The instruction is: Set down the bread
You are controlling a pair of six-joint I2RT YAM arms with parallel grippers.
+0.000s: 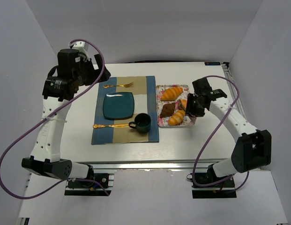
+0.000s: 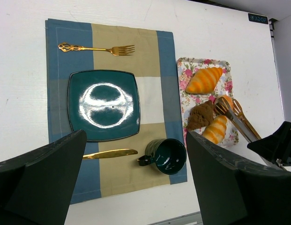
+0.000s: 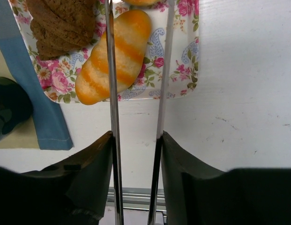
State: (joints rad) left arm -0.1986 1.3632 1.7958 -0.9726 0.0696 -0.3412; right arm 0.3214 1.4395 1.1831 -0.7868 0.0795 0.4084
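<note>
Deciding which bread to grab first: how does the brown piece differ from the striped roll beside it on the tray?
The brown piece is dark and rough; the striped roll is orange with pale bands and smooth. Seen from the right wrist, the roll sits partly between the arms of the tongs; the brown piece lies outside them. Both rest on the tray.

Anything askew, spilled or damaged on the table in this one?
Nothing stands out. The plate, fork, knife and upright mug sit neatly on the placemat. The breads lie on the floral tray, and the right end effector holds tongs at the tray.
</note>
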